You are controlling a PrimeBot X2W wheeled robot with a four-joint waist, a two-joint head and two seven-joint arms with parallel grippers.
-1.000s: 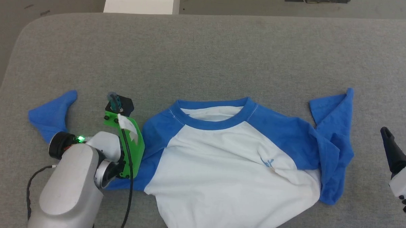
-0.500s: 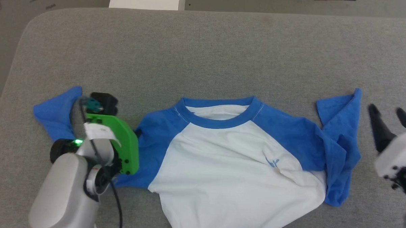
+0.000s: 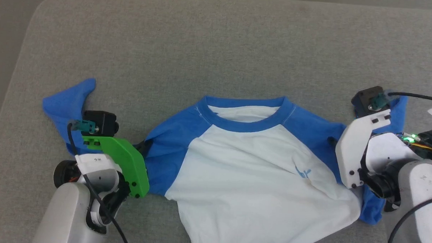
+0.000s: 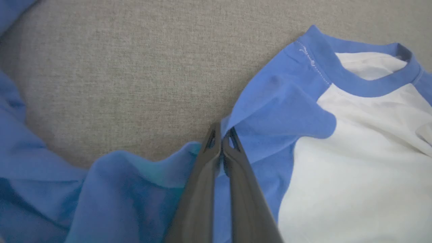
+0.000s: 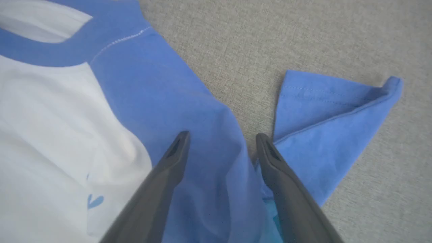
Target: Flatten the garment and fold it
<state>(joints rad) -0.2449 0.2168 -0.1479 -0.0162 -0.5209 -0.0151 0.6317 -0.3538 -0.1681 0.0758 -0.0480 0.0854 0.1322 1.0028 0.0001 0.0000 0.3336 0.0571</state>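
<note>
One shirt [image 3: 250, 166] lies spread on the gray tabletop [image 3: 204, 45]. My left tool [image 4: 221, 135] is pinched tight on its left sleeve [image 4: 270, 114]; my right tool [image 5: 221, 141] is spread wide over the right sleeve [image 5: 202, 101].

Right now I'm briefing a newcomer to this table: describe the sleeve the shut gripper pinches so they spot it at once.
On the grey table lies the garment, white with blue sleeves. Follow it to the left sleeve, on the robot's left, where the left gripper is shut on its edge. Unlike the right sleeve, bunched and doubled back at the open right gripper, it trails out to a pointed tip.
</note>
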